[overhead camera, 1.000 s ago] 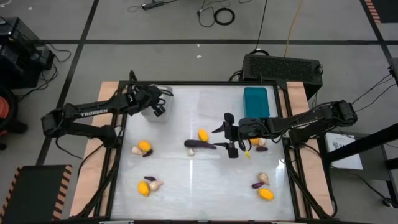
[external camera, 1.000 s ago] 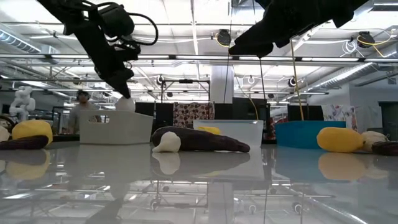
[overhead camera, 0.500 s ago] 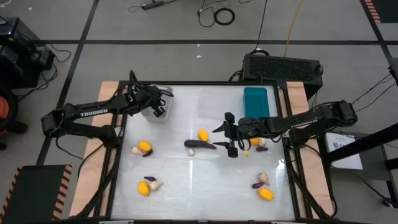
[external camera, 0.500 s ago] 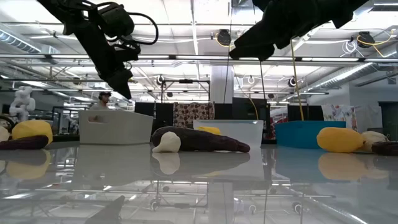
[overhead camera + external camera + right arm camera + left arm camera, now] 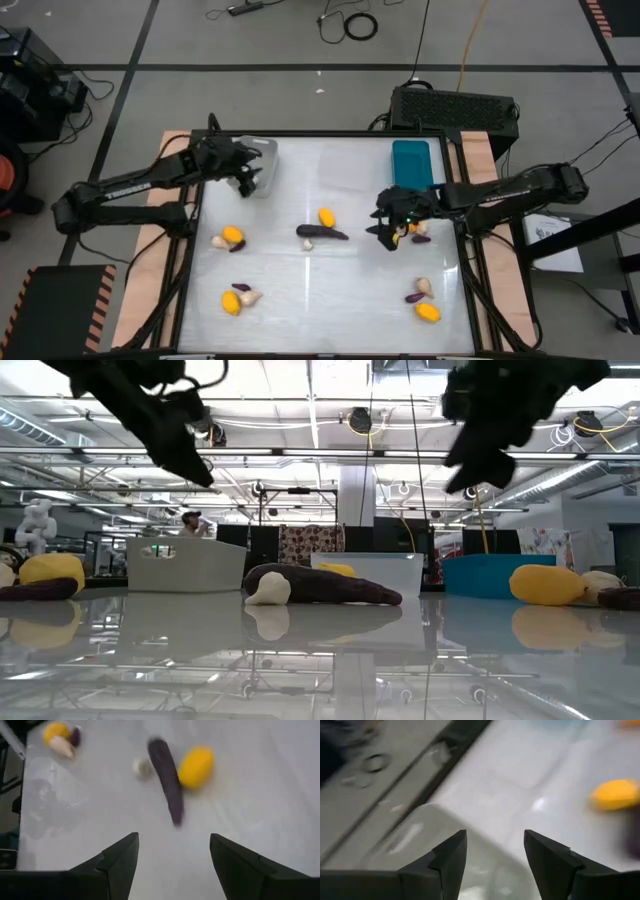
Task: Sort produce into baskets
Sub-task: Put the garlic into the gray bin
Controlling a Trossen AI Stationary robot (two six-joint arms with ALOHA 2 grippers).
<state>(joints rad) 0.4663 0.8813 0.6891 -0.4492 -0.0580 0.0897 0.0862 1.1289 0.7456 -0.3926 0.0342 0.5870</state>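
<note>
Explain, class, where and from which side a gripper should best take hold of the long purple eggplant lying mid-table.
Probably near its thin end, from straight above. The eggplant lies flat and slim, so fingers could straddle its narrow width. A small white mushroom sits near one end and a yellow fruit beside it, leaving the thin end freest. The open right gripper hovers nearest.

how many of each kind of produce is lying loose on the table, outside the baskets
yellow fruits: 5
purple eggplants: 5
white mushrooms: 5
total: 15
</note>
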